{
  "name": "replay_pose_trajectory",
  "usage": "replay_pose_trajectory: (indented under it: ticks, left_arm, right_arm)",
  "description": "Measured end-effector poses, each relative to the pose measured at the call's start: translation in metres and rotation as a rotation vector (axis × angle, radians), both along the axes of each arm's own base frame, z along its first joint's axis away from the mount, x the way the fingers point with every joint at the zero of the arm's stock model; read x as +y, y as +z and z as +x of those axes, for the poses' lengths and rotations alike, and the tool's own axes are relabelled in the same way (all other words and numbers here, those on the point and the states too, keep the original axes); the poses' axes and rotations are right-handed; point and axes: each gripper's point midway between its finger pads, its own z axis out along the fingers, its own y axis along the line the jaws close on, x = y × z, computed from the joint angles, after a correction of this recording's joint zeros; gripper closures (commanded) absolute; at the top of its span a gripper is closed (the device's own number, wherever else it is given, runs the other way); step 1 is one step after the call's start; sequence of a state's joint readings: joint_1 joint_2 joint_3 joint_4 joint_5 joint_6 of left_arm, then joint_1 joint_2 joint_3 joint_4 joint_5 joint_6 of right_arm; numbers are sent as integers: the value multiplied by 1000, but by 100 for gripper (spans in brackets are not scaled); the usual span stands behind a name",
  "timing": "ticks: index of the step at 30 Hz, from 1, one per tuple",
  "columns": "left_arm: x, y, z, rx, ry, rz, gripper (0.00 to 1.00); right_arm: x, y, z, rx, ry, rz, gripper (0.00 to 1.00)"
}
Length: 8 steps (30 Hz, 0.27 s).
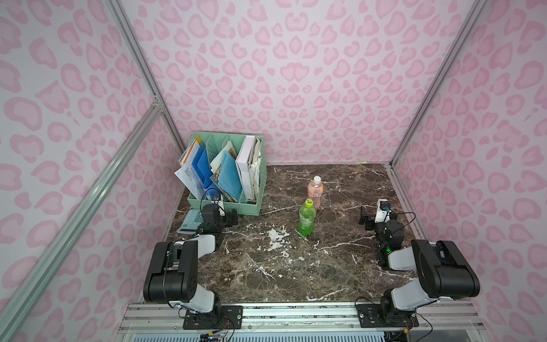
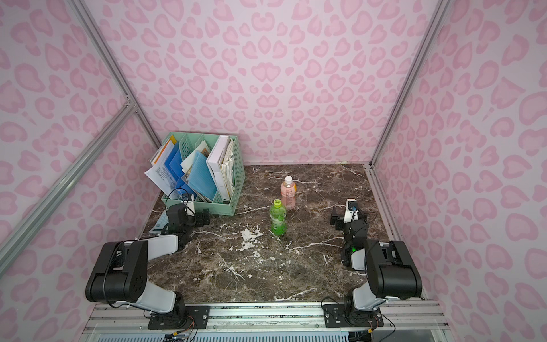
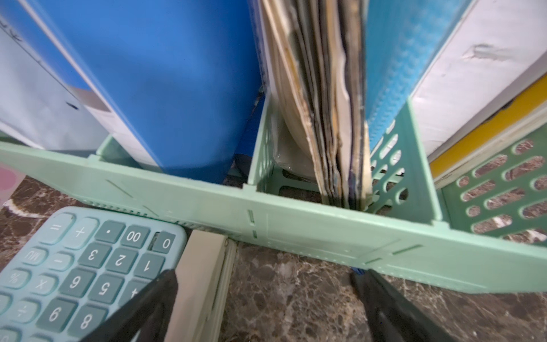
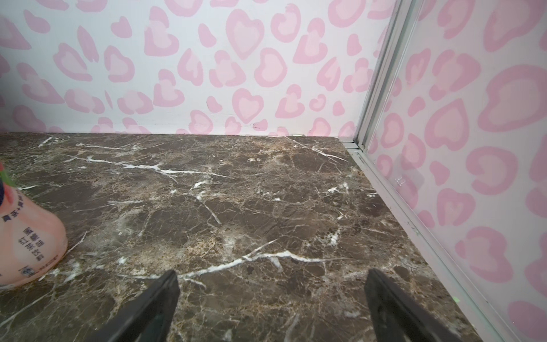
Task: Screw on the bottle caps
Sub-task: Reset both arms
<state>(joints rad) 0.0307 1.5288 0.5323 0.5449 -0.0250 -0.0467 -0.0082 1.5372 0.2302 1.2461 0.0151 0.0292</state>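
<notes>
Two bottles stood upright near the middle of the dark marble counter (image 1: 281, 275): the green bottle (image 1: 306, 220) wore its yellow-green cap (image 1: 309, 202), and just behind it the pink bottle (image 1: 315, 194) wore its white cap (image 1: 317, 178). The left fingers (image 3: 154, 299) were spread wide and empty, facing a mint file rack (image 3: 296, 225) beside a blue calculator (image 3: 74, 266). The right fingers (image 4: 157, 296), likewise spread and empty, hung over bare counter well to the right of the bottles.
</notes>
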Motion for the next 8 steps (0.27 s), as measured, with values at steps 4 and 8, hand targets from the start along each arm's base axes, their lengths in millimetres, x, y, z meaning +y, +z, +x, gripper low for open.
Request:
replay_pose_trajectory:
  ticks: [4, 8]
  left_arm:
    - [0, 0, 0, 0, 0, 0, 1]
    - [0, 0, 0, 0, 0, 0, 1]
  right_arm:
    - [0, 0, 1, 0, 0, 0, 1]
    - [0, -1, 1, 6, 0, 0, 1]
